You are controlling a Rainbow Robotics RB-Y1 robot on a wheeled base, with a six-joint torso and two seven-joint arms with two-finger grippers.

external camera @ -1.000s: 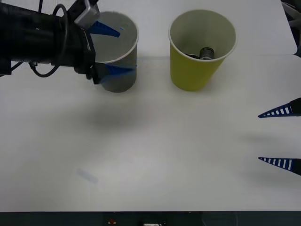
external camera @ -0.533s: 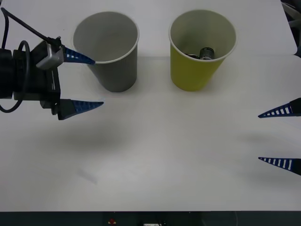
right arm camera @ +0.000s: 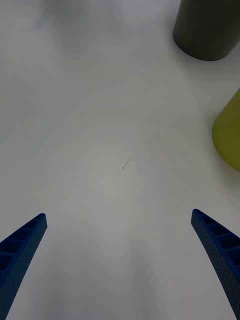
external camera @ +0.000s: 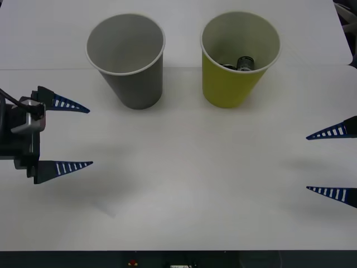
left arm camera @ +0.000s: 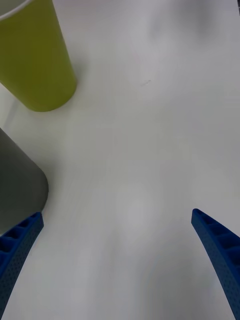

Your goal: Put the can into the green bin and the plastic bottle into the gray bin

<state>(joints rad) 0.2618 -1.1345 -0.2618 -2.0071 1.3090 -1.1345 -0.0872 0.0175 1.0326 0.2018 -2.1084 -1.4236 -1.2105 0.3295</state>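
The tiny silver can (external camera: 245, 62) lies at the bottom of the yellow-green bin (external camera: 230, 86), which stands upright at the back right of centre. To its left stands the gray bin (external camera: 135, 84); what I see of its inside is bare. The plastic bottle is hidden. My left gripper (external camera: 89, 137) hovers open and holding nothing at the table's left edge, in front of and left of the gray bin. My right gripper (external camera: 308, 163) waits open at the right edge. The left wrist view shows the green bin (left arm camera: 37, 60) and gray bin (left arm camera: 20, 185); the right wrist view shows the gray bin (right arm camera: 206, 30) and green bin (right arm camera: 229, 132).
The white table (external camera: 189, 184) stretches flat between the two grippers and in front of the cups. A seam runs across it behind the cups. Its front edge lies along the bottom of the front view.
My left gripper has drawn back from the gray bin's rim, moving left and toward the front, open the whole way. The right arm has stayed still.
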